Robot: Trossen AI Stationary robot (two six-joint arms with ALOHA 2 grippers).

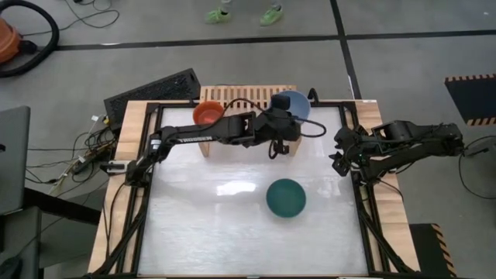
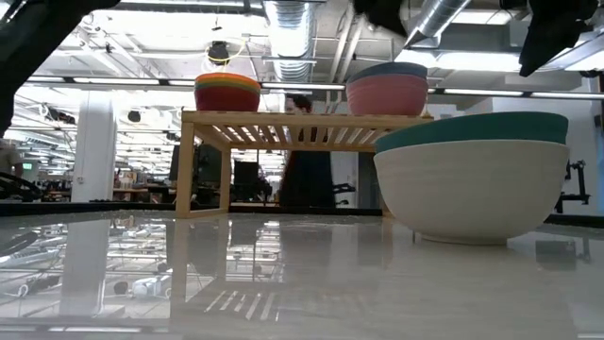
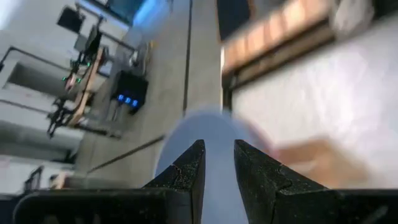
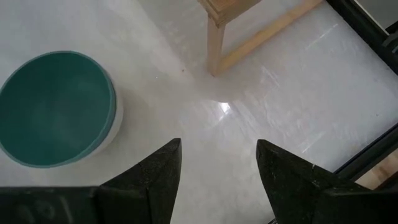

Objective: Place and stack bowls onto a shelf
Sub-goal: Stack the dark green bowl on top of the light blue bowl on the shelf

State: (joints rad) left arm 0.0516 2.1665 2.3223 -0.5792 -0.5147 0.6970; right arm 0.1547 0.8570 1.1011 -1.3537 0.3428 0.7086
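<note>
At the table's far edge I see the shelf (image 1: 246, 96), with the orange-red bowl (image 1: 208, 114) on its left end; from table height that bowl tops a small stack. My left gripper (image 1: 284, 124) sits over the shelf's right end beside the blue bowl (image 1: 294, 101), which rests nested in the pink bowl (image 2: 387, 94). The fingers (image 3: 186, 168) stand narrowly apart, but I cannot tell whether they grip the rim. Nearer the table's middle, the teal bowl (image 1: 286, 198) sits in the cream bowl (image 2: 462, 194). My right gripper (image 1: 339, 155) waits at the right edge, partly open, holding nothing.
</note>
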